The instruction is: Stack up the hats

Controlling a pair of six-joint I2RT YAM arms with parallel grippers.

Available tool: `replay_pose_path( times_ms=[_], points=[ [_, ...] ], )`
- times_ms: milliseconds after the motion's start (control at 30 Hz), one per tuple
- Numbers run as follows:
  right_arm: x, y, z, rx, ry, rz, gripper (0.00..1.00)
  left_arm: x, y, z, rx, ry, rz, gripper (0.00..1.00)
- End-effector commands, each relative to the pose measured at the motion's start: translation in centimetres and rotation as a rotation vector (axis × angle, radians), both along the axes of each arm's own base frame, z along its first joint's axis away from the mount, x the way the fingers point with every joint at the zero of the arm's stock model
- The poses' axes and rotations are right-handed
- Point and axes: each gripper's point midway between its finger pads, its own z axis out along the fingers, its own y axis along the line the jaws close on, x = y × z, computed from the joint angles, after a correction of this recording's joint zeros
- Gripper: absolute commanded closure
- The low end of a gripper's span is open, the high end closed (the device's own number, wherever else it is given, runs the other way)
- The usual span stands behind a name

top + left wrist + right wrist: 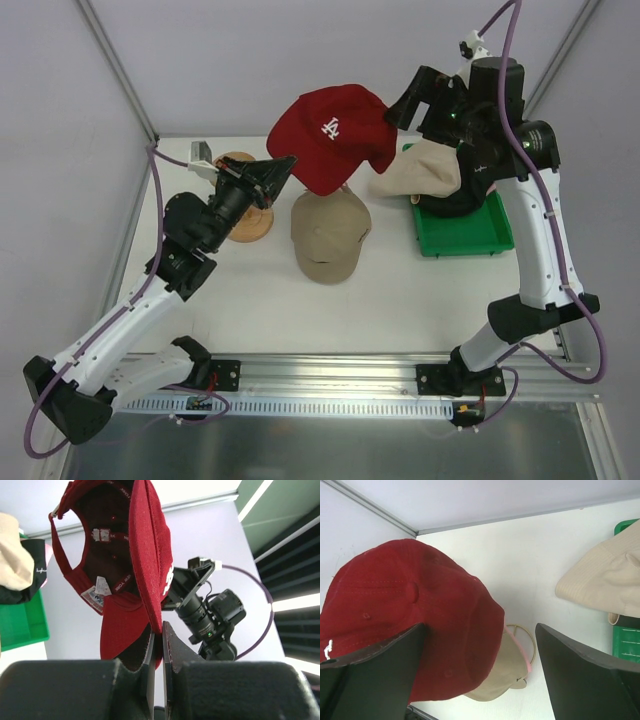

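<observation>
a: entry one, left gripper [157,628]?
b: fingers pinched together on the brim edge of the red cap [131,611]. the cap hangs off them in the air, its inside and sewn labels facing the left wrist camera.

a: entry two, right gripper [480,626]?
b: fingers spread wide, nothing clamped. the red cap's crown sits under and between them, close to the left finger. contact: cannot tell.

a: red cap, location?
b: held up at the far middle of the table [250,290], white lettering on top. from above it overlaps the far edge of the tan cap [330,237].

a: tan cap?
b: mid-table, crown up, brim toward the arms. in the right wrist view a gold wire loop [526,631] and a pink edge [521,653] show from under its rim. what the pink belongs to: cannot tell.

a: cream hat [420,170]?
b: draped over the far left corner of the green tray [470,238], one side hanging out past the wall.

a: black hat [31,582]?
b: in the tray, under the cream hat, partly covered.

a: anything else?
b: wooden stand [248,222], left of the tan cap, under the left wrist.
</observation>
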Motion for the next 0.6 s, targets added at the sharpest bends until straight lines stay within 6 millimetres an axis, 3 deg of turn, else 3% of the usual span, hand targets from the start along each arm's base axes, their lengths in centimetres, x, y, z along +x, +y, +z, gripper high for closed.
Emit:
replay_pose_path(
  times_ms=[0, 100, 200, 233, 367, 400, 567],
  points=[
    [-1.7, -0.8, 1.3, 0.009, -0.018, -0.022, 0.04, -0.4, 1.3, 1.9, -0.107, -0.039, 0.038, 1.00],
    [-1.7, -1.3, 1.7, 0.009, -0.036, -0.043, 0.02, -0.2, 1.1, 1.2, -0.111, -0.044, 0.031, 1.00],
    [-1.4, -0.3, 2.6, 0.029, -0.045, 0.004, 0.02, -0.3, 1.2, 0.4, -0.121, -0.039, 0.034, 1.00],
    [-0.7, 0.3, 2.0, 0.029, -0.024, 0.015, 0.03, -0.2, 1.3, -0.6, -0.115, -0.025, 0.042, 1.00],
    [0.3, 2.8, 1.6, 0.070, -0.008, 0.091, 0.10, -0.2, 1.7, -1.8, -0.138, -0.035, 0.056, 1.00],
    [0.4, 3.1, 1.8, 0.076, -0.012, 0.101, 0.15, -0.3, 1.8, -2.0, -0.140, -0.033, 0.054, 1.00],
    [2.2, 4.9, 0.1, 0.051, 0.016, 0.135, 0.21, -0.5, 1.9, -3.5, -0.145, -0.042, 0.052, 1.00]
  ],
)
